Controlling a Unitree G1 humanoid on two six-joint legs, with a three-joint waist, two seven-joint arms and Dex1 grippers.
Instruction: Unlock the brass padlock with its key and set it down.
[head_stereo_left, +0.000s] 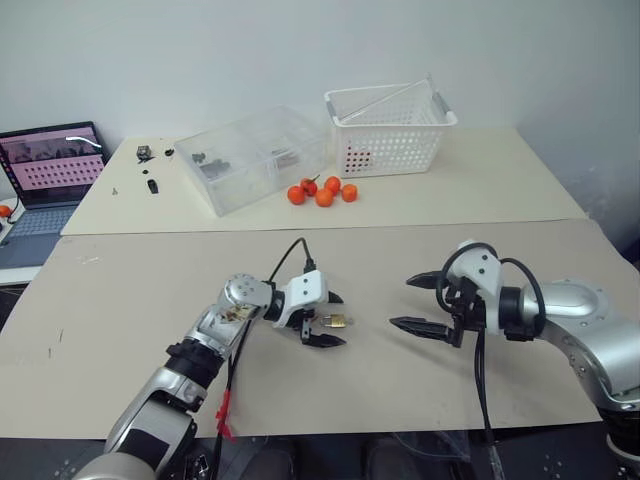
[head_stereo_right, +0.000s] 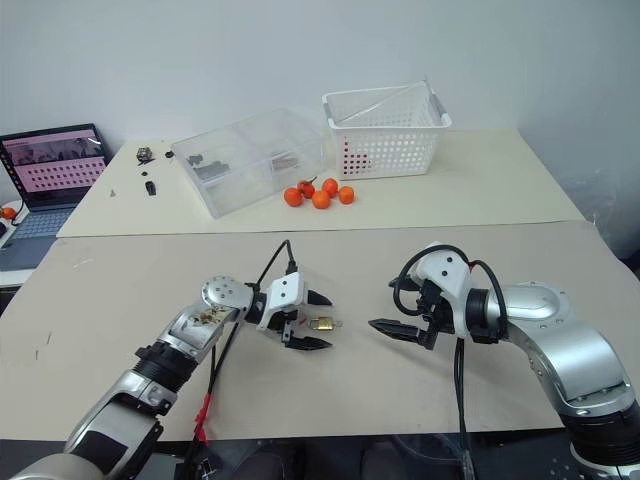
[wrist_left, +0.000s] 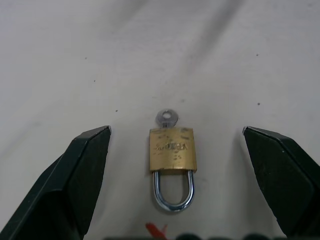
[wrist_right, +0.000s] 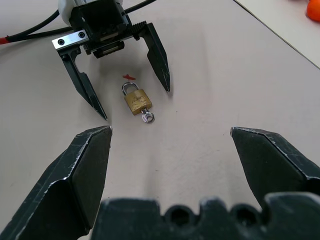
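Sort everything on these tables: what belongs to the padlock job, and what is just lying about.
For the job: brass padlock, key in its keyhole, open left gripper, open right gripper.

Lying about: oranges, white basket, clear box, laptop.

We see only the round bow of the key (wrist_left: 167, 118); its blade sits inside the brass padlock (wrist_left: 172, 150), so we can't tell how far it's turned. Shackle looks seated in the body, but locked or not is unreadable. Stamped lettering on the padlock face is too blurred to read. In the head views the padlock is visible between the left gripper (head_stereo_left: 328, 320) fingers. Small dark items (head_stereo_left: 150, 185) on the far table and the contents of the clear plastic box (head_stereo_left: 255, 158) are too small to identify. Laptop (head_stereo_left: 45, 175) is cut off by the frame edge; screen content illegible.
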